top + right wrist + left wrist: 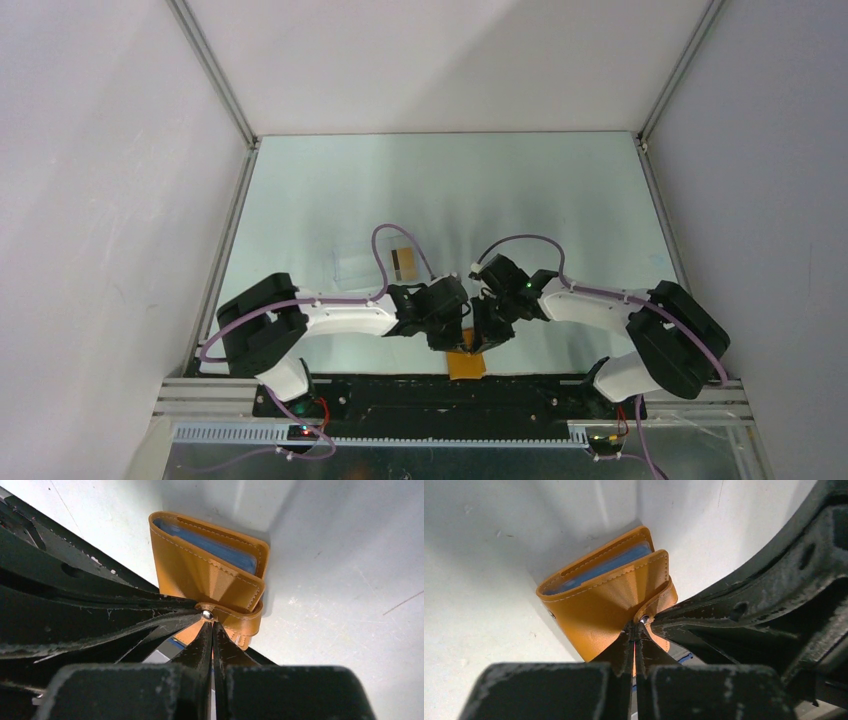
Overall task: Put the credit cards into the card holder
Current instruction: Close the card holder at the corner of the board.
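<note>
The holder (466, 365) sits folded at the middle of the counter's (330, 190) near edge, with blue panels showing between its covers. The left jaws and right jaws are both clenched, their tips meeting at its tab (245, 622) beside the snap stud (206, 614). I cannot tell whether either one pinches the tab. One card (404, 263) lies well apart toward the counter's middle, beside or on a clear case (352, 262). The task looks barely begun: the holder is not spread open and that card is not in it. Any cards inside are hidden.
</note>
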